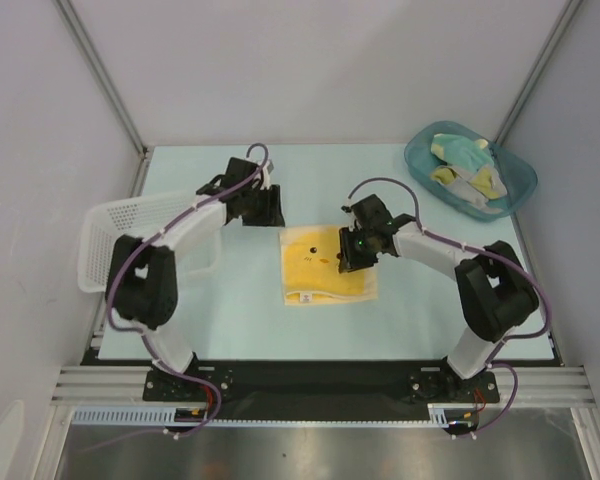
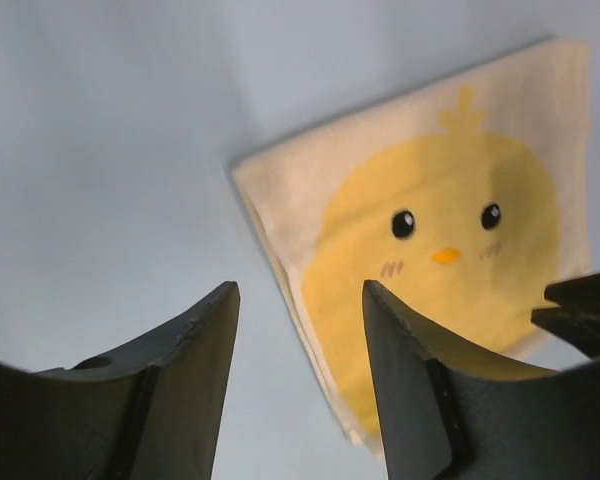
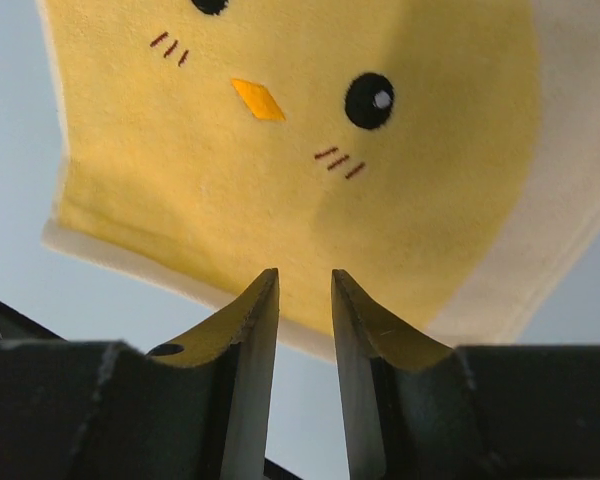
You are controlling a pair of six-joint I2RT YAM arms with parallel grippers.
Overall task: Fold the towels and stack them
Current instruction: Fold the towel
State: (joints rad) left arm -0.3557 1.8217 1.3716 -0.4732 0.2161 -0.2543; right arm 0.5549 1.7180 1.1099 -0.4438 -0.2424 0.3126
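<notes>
Yellow at mid-desk: the chick towel (image 1: 325, 265), folded flat, face up. Over its right edge, the right gripper (image 1: 358, 248), fingers nearly together, only a thin gap and nothing caught in it; touching the cloth or just above it, cannot tell. Off to the far left of the towel, the left gripper (image 1: 265, 205), spread wide, empty, clear above bare desk (image 1: 235, 300). Away in the far right corner, more towels (image 1: 465, 160) heaped in a teal tub (image 1: 520, 190). At the left edge, a white mesh basket (image 1: 95, 225), partly behind the left arm.
</notes>
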